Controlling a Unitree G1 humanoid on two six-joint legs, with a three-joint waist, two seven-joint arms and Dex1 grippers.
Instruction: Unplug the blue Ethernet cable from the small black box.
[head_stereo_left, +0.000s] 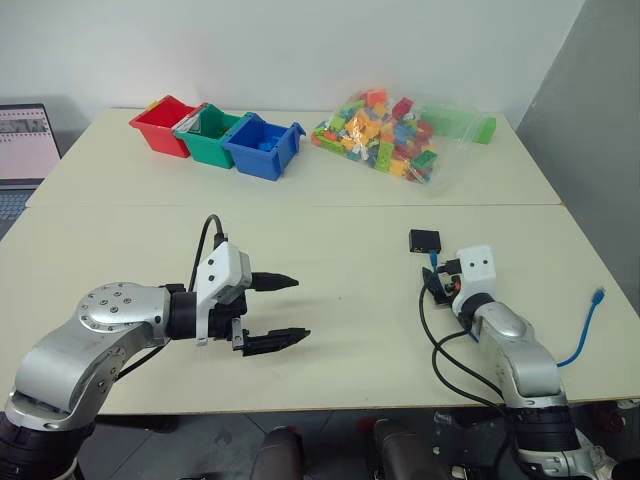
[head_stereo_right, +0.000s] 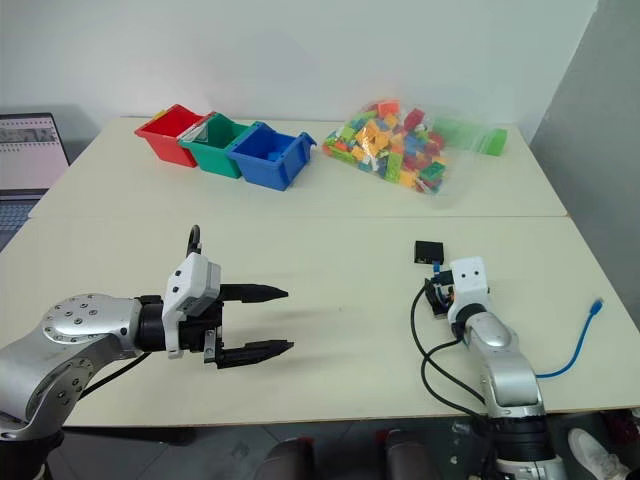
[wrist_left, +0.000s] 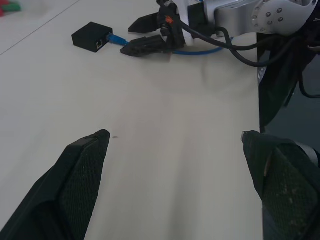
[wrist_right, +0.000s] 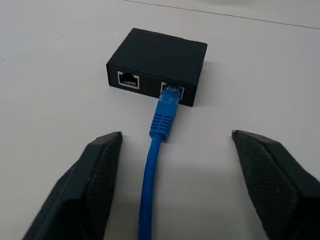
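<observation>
The small black box (wrist_right: 157, 57) lies flat on the pale table (head_stereo_left: 340, 230), just ahead of my right gripper (wrist_right: 176, 134). The blue Ethernet cable (wrist_right: 159, 150) is plugged into the right-hand one of the box's two ports. From there it runs back between the right gripper's fingers, which stand open on either side of it without touching. Its free plug (head_stereo_left: 598, 295) rests near the table's right edge. My left gripper (head_stereo_left: 300, 308) hovers open and empty over the left half of the table, pointing toward the box (wrist_left: 92, 36).
Red (head_stereo_left: 163, 124), green (head_stereo_left: 211, 134) and blue (head_stereo_left: 264, 146) bins stand at the back left. A clear bag of coloured bricks (head_stereo_left: 385, 133) lies at the back centre. A laptop (head_stereo_left: 25, 145) sits at the far left. Black robot cables (head_stereo_left: 445, 355) loop beside my right arm.
</observation>
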